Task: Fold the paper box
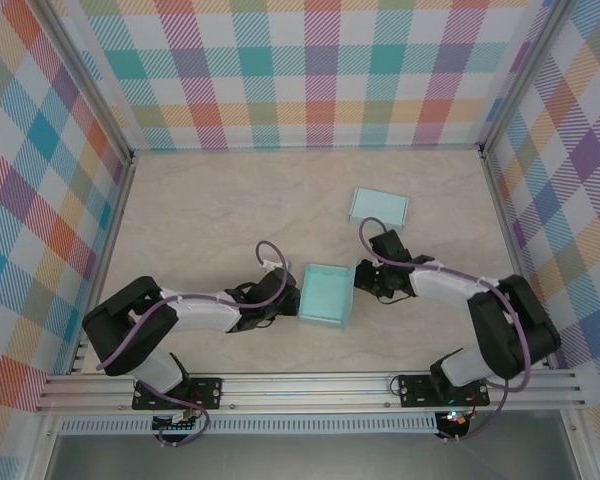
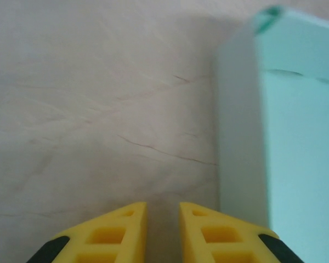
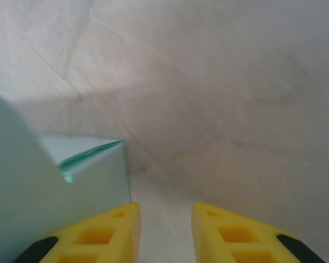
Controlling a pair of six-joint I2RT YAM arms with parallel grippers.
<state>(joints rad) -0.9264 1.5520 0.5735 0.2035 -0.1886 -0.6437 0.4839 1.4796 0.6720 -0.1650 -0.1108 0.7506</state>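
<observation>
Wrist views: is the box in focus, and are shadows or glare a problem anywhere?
Left wrist: paper box wall soft, blurred at close range; table veins sharper. Right wrist: box corner smeared, soft shadow on the table beside it. Top external: sharp, evenly lit, no glare.

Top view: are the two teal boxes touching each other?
No, the near box and the far box lie apart, with bare table between them.

Matt pale-teal paper box [image 1: 325, 294]; smooth, faintly veined stone-look table [image 1: 210, 210]; left pincer [image 2: 163, 209] of matt yellow plastic
</observation>
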